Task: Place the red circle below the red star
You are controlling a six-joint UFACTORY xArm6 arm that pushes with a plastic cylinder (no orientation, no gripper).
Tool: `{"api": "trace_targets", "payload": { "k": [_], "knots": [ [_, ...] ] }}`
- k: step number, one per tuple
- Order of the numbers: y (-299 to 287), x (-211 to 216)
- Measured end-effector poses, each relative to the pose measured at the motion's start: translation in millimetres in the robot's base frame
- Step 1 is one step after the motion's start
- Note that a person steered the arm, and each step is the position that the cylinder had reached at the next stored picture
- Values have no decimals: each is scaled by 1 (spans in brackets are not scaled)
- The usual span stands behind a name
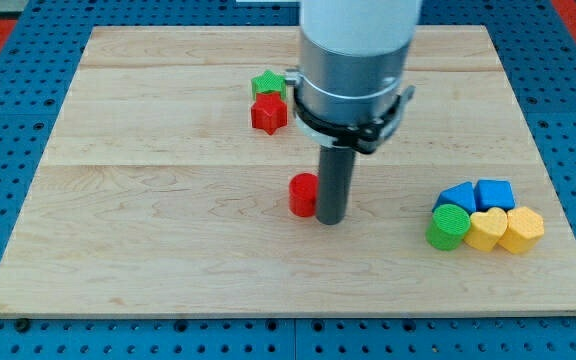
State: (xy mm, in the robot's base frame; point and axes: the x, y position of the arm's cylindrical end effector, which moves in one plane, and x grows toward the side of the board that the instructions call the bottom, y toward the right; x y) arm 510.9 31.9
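Red plastic circle block [303,194] touching my tip [330,220], on its left | red star block [268,113] up-left, near | no fingers, nothing held | placement not done yet, longer up-left push remains

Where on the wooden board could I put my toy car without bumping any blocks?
The view's left half of the board is bare, up to the two stars and the red circle beside my tip. The bottom strip is bare too. It's crowded at the view's right, around the green circle cluster.

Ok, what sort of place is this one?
Likely a robotics lab tabletop: a wooden board lies on blue pegboard, small coloured blocks like the red circle and red star sit on it, and my tip is beside the circle.
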Motion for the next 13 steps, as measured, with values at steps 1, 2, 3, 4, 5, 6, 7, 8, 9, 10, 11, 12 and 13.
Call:
{"api": "trace_targets", "payload": {
  "k": [1,2,3,4,5,6,7,8,9,10,11,12,13],
  "knots": [
    [-26,-15],
    [-42,-24],
    [-44,-24],
    [-44,-23],
    [-56,-18],
    [-70,-19],
    [-70,-32],
    [-70,-45],
    [-70,-54],
    [-74,-56],
    [-81,-60],
    [-87,-63],
    [-96,-63]
  ]
}}
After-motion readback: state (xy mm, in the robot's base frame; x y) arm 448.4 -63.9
